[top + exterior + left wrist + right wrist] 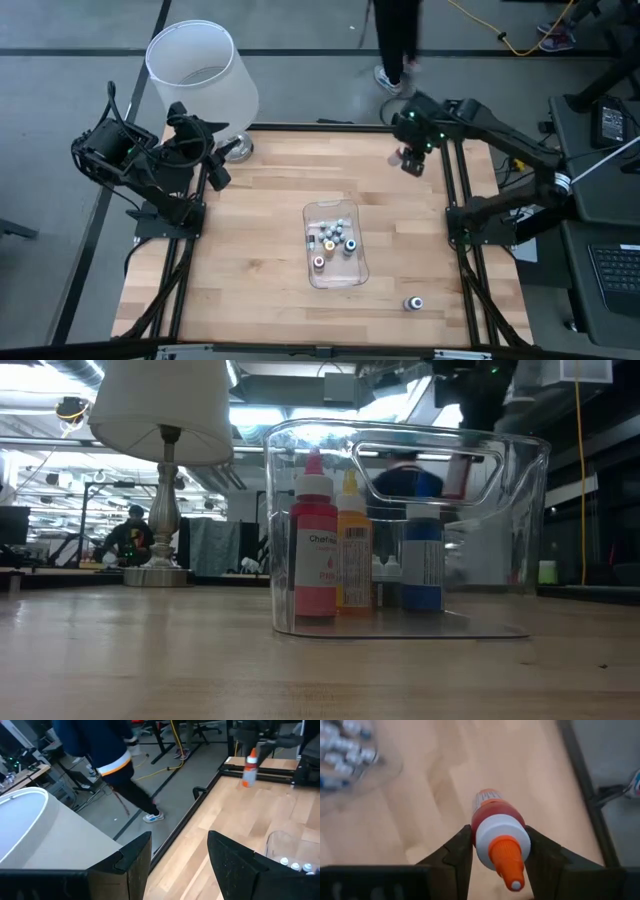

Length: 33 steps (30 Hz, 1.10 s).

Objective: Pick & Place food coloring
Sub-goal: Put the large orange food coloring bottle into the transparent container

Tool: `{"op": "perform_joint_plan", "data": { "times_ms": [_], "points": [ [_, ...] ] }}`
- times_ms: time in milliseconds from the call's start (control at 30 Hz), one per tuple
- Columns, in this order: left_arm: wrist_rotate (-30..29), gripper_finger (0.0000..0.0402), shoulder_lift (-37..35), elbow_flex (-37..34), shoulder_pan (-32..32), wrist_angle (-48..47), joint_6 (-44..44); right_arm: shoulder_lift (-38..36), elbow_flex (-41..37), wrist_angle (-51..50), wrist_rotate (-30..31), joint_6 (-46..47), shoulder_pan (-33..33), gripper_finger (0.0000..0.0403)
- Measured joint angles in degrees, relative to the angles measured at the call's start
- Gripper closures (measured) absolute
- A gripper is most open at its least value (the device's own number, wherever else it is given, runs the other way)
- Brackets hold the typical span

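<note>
My right gripper (pixel 412 160) hangs over the table's far right corner, shut on a red food coloring bottle (pixel 492 807) with a white collar and an orange tip. A clear plastic tray (pixel 352 272) stands at the table's middle with several small bottles upright in it, among them a red one (pixel 314 550), an orange one (pixel 351 555) and a blue one (pixel 423 560). One more small bottle (pixel 413 303) stands on the wood near the front right. My left gripper (pixel 212 172) waits open at the far left beside the lamp; nothing is between its fingers (pixel 135 855). My right gripper pinches the bottle at its white collar (pixel 501 831), just below the orange tip, between the two fingers (pixel 461 845). The fingers come from above, slanting down. The bottle (pixel 249 769) hangs roughly upright below them, tip up, clear of the table.
A lamp with a white shade (pixel 200 70) and a metal base (pixel 237 148) stands at the table's far left corner. A person's legs (pixel 395 40) show beyond the far edge. Bare wood lies around the tray on all sides.
</note>
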Motion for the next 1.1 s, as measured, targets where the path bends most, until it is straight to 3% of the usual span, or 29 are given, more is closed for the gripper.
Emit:
{"op": "perform_joint_plan", "data": {
  "times_ms": [133, 267, 400, 567, 800, 1100],
  "points": [
    [0.0, 0.0215, 0.0, 0.0, 0.0, 0.0, 0.0, -0.1, 0.0, -2.2, 0.1, 4.0, 6.3, 0.0256],
    [1.0, 0.0215, 0.0, 0.0, 0.0, 0.0, 1.8, 0.6, 3.8, -2.0, 1.1, 9.8, 16.6, 0.0255],
    [3.1, 0.0215, 0.0, 0.0, 0.0, 0.0, 3.4, 4.7, 12.5, -2.7, 3.9, 15.7, 28.5, 0.0255],
    [4.2, 0.0215, 0.0, 0.0, 0.0, 0.0, 3.5, 15.2, 27.3, -8.6, 8.4, 19.8, 39.8, 0.0254],
    [6.4, 0.0215, 0.0, 0.0, 0.0, 0.0, 5.8, 25.7, 41.5, -13.0, 9.9, 20.5, 47.4, 0.0254],
    [9.2, 0.0215, 0.0, 0.0, 0.0, 0.0, 6.5, 33.1, 39.2, -7.7, 4.5, 18.8, 52.0, 0.0254]
  ]
}}
